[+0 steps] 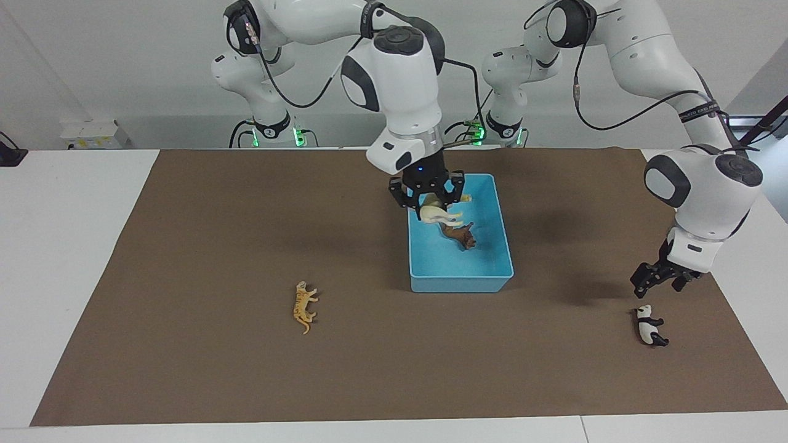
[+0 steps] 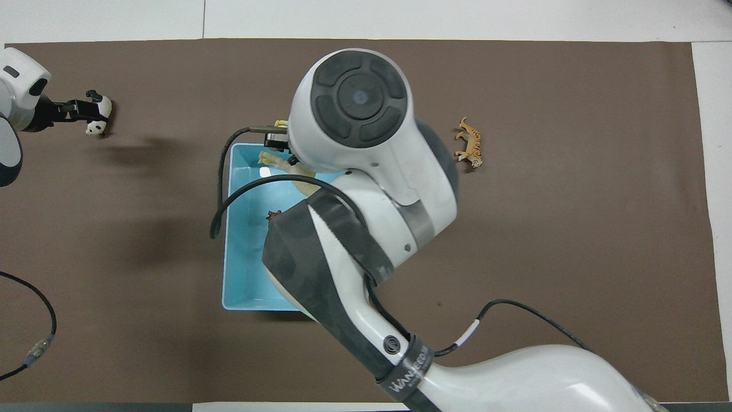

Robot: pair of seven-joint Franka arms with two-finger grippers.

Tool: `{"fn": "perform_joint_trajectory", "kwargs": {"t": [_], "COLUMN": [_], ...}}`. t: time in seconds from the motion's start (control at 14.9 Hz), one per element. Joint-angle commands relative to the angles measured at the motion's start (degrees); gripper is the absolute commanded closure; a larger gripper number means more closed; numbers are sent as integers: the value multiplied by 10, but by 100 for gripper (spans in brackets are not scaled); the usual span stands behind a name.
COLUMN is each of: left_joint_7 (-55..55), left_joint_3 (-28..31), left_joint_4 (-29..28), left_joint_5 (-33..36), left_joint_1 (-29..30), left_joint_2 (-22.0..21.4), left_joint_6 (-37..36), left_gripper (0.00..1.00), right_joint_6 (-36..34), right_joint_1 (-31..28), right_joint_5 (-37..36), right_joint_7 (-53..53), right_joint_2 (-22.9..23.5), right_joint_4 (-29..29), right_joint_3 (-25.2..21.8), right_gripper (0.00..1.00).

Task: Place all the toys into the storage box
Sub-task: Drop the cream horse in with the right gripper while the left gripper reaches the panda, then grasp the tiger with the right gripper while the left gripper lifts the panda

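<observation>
In the facing view, the cream-white horse [image 1: 438,212] is seen between the fingers of the right gripper [image 1: 426,197], over the storage box [image 1: 486,280] at the mat's centre; whether it is gripped cannot be told. The brown lion [image 1: 458,235] lies inside the box. The tiger [image 1: 304,306] lies at eight o'clock from the box. The left gripper [image 1: 660,284] hovers over the panda [image 1: 647,326], fingers parted.

In the overhead view, the box [image 2: 243,252] is largely covered by the right arm; the panda [image 2: 98,114] is found at ten o'clock, the tiger [image 2: 470,150] at two o'clock.

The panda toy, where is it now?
The panda lies on the brown mat near the left arm's end, farther from the robots than the storage box, just under the left gripper.
</observation>
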Motion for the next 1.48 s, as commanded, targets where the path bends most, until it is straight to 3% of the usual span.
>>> {"fn": "perform_joint_trajectory", "kwargs": {"t": [0.0, 0.2, 0.27, 0.34, 0.4, 0.67, 0.94, 1.08, 1.14, 1.28, 1.41], "left_joint_7": [7, 6, 6, 6, 7, 7, 6, 5, 5, 4, 2], "left_joint_3": [-5, -5, -5, -5, -5, -5, -5, -5, -5, -5, -5], "left_joint_4": [28, 34, 38, 45, 46, 45, 49, 61, 61, 60, 59], "left_joint_5": [9, 11, 11, 11, 11, 11, 9, 5, 4, -7, -13], "left_joint_1": [10, 8, 7, 11, 13, 13, 18, 18, 18, 17, 13], "left_joint_2": [46, 66, 73, 77, 84, 115, 116, 118, 119, 119, 119], "left_joint_6": [47, 57, 62, 67, 73, 114, 112, 108, 105, 105, 112], "left_gripper": [0, 0, 0, 0, 0, 0, 0, 9, 22, 58, 87], "right_joint_6": [89, 139, 132, 121, 103, 32, -1, 1, -2, 10, 58], "right_joint_1": [29, 45, 46, 48, 52, 36, -52, -72, -89, -120, -151], "right_joint_5": [-16, -15, -12, -11, -12, -15, -17, -22, -22, -23, -27], "right_joint_7": [22, 24, 34, 55, 76, 94, 75, 21, -8, -70, -121], "right_joint_2": [44, 46, 44, 44, 44, 38, -7, -8, -16, -38, -58], "right_joint_4": [-17, -69, -72, -70, -66, -41, -41, -56, -78, -138, -211], "right_joint_3": [-5, -5, -5, -5, -5, -20, -37, -41, -48, -52, -53], "right_gripper": [100, 100, 86, 5, 0, 0, 0, 0, 0, 0, 0]}}
